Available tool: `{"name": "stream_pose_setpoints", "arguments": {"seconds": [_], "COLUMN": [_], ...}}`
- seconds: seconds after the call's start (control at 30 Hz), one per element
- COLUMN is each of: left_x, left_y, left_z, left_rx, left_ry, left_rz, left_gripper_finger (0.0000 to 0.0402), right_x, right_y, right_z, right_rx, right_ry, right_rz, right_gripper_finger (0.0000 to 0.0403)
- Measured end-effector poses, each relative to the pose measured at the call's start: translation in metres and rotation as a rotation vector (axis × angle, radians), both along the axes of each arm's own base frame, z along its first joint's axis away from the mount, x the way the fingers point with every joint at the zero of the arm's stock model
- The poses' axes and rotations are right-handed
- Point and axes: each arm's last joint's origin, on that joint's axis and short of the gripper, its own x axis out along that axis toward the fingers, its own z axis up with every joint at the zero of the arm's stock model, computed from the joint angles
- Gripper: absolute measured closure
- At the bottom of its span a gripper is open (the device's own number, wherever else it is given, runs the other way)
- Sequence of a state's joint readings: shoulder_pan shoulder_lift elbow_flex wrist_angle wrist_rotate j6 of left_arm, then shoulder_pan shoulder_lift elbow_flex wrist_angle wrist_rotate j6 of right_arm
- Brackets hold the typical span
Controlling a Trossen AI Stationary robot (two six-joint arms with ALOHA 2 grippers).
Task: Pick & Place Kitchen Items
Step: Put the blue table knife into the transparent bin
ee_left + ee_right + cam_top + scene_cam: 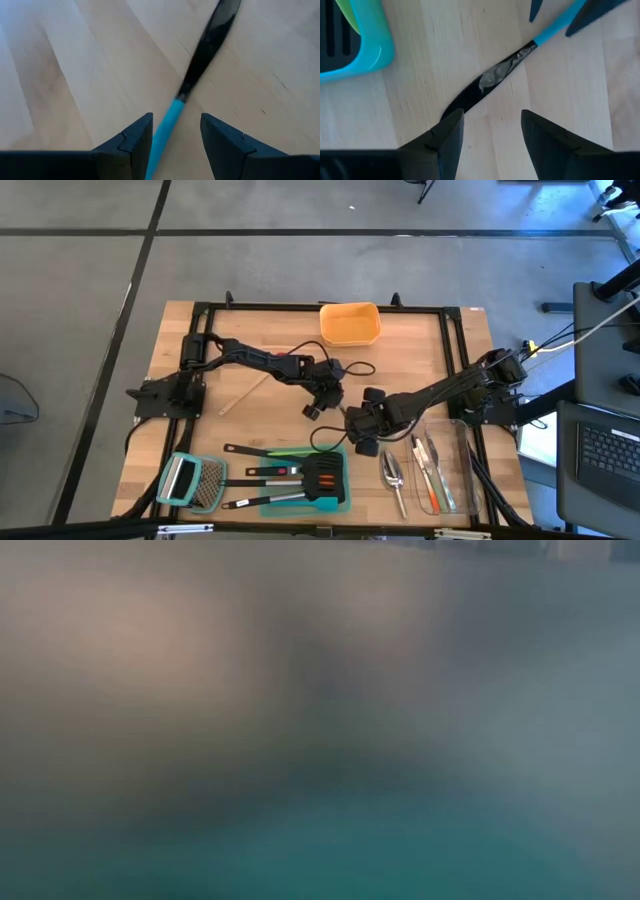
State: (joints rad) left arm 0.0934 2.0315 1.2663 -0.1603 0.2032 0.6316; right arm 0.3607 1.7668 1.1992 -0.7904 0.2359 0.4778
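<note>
Lying flat on the bare wood near the middle of the table, right of centre: a knife (200, 60) with black blade and light-blue handle, apart from the teal tray (345, 502) of turners at the near edge and from the spoons (393, 470) to the near right. Straddled at the handle by the left gripper (176, 120), fingers apart with a sliver of table showing on either side, not clamped on anything. Faced from the blade end by the right gripper (491, 116), likewise spread and empty, one finger just beside the blade tip. Likely trouble from here: closing on so thin and flat a handle without getting low enough, so pinching over it and skidding it along the boards; or gripping off-centre and letting the long blade droop or swing on the lift. Also a risk of the two claws knocking together, being so near each other over one knife, or of the right finger nudging the tip and twisting the handle out of line. Both arms reached in toward mid-table from their sides, wrists bent down, fingers pointing at the tabletop and held close above it.
</note>
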Motion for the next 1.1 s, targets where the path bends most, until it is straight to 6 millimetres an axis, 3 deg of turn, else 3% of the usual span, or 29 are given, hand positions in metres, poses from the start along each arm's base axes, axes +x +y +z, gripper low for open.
{"name": "stream_pose_setpoints", "arguments": {"seconds": [0.4,0.73,1.1], "left_x": [0.000,-0.003,-0.003], "left_y": [0.017,0.015,0.008], "left_z": [-0.027,-0.027,-0.027], "left_rx": [-0.071,-0.181,-0.294], "left_ry": [0.088,0.149,0.191], "left_rz": [0.073,0.263,0.482], "left_gripper_finger": [0.0261,0.0286,0.0287], "right_x": [0.000,0.000,-0.001], "right_y": [0.000,-0.001,-0.003], "right_z": [0.000,0.000,0.000], "right_rx": [-0.018,-0.026,-0.064], "right_ry": [-0.003,0.000,0.008], "right_rz": [0.017,0.034,0.027], "right_gripper_finger": [0.0204,0.0204,0.0204]}}
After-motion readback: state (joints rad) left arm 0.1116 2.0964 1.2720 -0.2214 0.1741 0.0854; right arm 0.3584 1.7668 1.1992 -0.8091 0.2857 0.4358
